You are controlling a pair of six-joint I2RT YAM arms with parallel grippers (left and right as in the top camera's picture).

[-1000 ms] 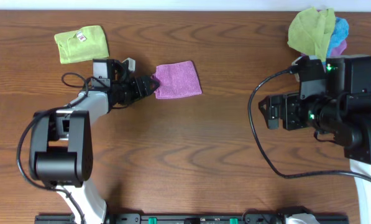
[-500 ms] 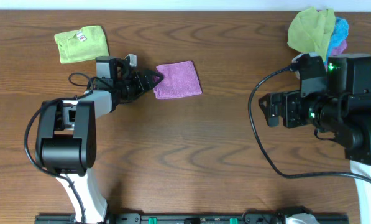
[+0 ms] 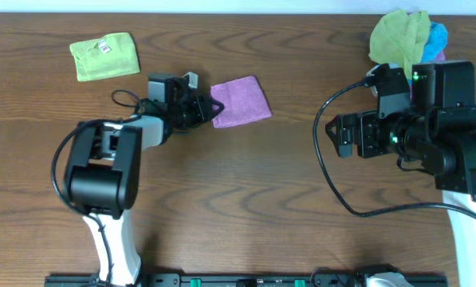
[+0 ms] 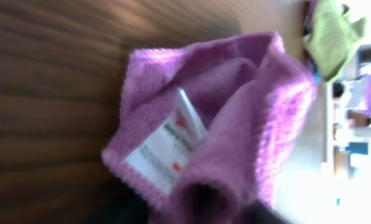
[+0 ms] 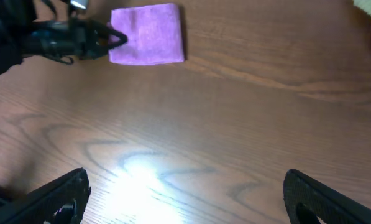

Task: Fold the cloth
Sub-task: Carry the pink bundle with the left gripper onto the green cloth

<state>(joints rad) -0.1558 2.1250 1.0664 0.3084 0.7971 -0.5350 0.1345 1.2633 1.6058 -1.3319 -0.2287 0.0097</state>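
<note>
A purple cloth (image 3: 241, 101) lies folded on the wooden table, left of centre at the back. My left gripper (image 3: 212, 111) is at its left edge, closing on the bunched edge of the cloth. In the left wrist view the purple cloth (image 4: 235, 93) fills the middle of the frame, its near edge gathered up at my left gripper (image 4: 201, 205), with a white label (image 4: 163, 149) showing in the fold. My right gripper (image 3: 337, 137) hovers open over bare table at the right. In its wrist view the right gripper (image 5: 185, 199) holds nothing, and the purple cloth (image 5: 148, 34) lies far ahead.
A folded green cloth (image 3: 104, 56) lies at the back left. A heap of green, blue and purple cloths (image 3: 405, 40) sits at the back right corner, just behind the right arm. A black cable (image 3: 329, 171) loops from the right arm over the table.
My left gripper moved right and is closing onto the purple cloth's left edge. The cloth shifted right and turned slightly. The right arm edged back toward the cloth heap.
</note>
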